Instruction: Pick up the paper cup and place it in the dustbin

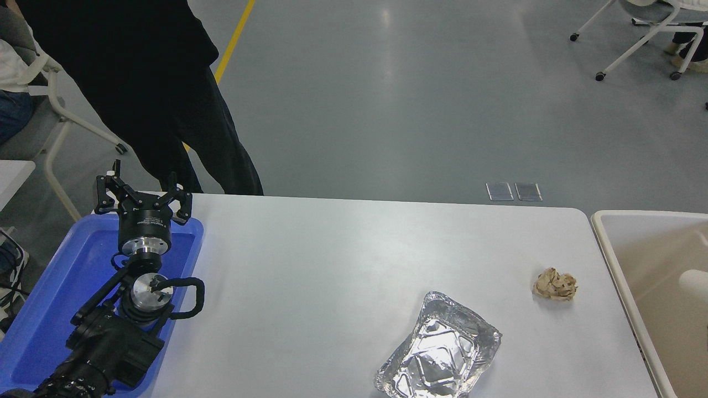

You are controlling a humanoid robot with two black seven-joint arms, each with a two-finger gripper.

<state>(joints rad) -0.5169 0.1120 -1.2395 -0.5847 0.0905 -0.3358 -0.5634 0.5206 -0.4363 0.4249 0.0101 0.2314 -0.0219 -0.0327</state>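
Observation:
The cream-beige dustbin (641, 213) stands off the table's right end, partly cut off by the picture's edge. Inside it, at the right edge, a small white rounded object (695, 283) shows; it looks like the paper cup, seen only in part. My left gripper (142, 191) is open and empty, parked over the far end of the blue tray at the lower left. My right arm and gripper are out of view.
A crumpled brownish paper ball (555, 284) and a crinkled silver foil tray (440, 351) lie on the white table (332, 265) at the right. The blue tray (66, 287) is at the left. A person in black (149, 83) stands at the far left corner.

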